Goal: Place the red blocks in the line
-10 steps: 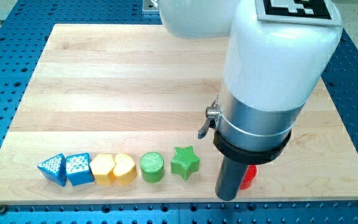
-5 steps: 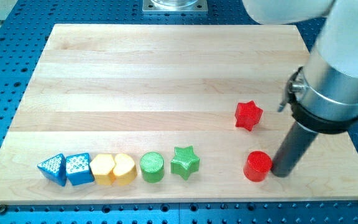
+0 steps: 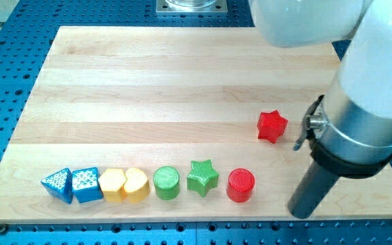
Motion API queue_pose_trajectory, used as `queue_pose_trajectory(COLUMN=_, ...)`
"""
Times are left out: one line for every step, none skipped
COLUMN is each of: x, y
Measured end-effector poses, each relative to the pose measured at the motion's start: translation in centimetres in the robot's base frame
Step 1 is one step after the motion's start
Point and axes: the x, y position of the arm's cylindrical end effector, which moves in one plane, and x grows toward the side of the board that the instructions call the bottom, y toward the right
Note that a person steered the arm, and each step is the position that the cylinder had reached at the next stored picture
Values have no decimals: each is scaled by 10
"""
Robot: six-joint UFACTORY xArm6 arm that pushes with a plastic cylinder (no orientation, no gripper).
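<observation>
A row of blocks lies along the view's bottom edge of the wooden board (image 3: 148, 82): a blue triangle (image 3: 58, 185), a blue cube (image 3: 85, 184), a yellow block (image 3: 112, 185), a yellow heart (image 3: 137, 184), a green cylinder (image 3: 167, 182), a green star (image 3: 202, 177) and a red cylinder (image 3: 241, 185) at the row's right end. A red star (image 3: 271, 126) lies apart, up and to the right of the row. My tip (image 3: 303, 213) is at the view's bottom right, right of the red cylinder and clear of it.
The arm's white and grey body (image 3: 359, 102) fills the view's right side above the tip. A blue perforated table (image 3: 5, 88) surrounds the board. The board's bottom edge runs close below the row and the tip.
The red cylinder has slid left to sit beside the green star. The arm swung right, uncovering the red star, and the tip now stands a gap right of the cylinder.
</observation>
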Motion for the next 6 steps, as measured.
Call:
queue_pose_trajectory(x=0, y=-44)
queue_pose_trajectory(x=0, y=-71)
queue_pose_trajectory(x=0, y=-72)
queue_pose_trajectory(x=-1, y=-70)
queue_pose_trajectory(x=-5, y=-65)
queue_pose_trajectory(x=-5, y=-65)
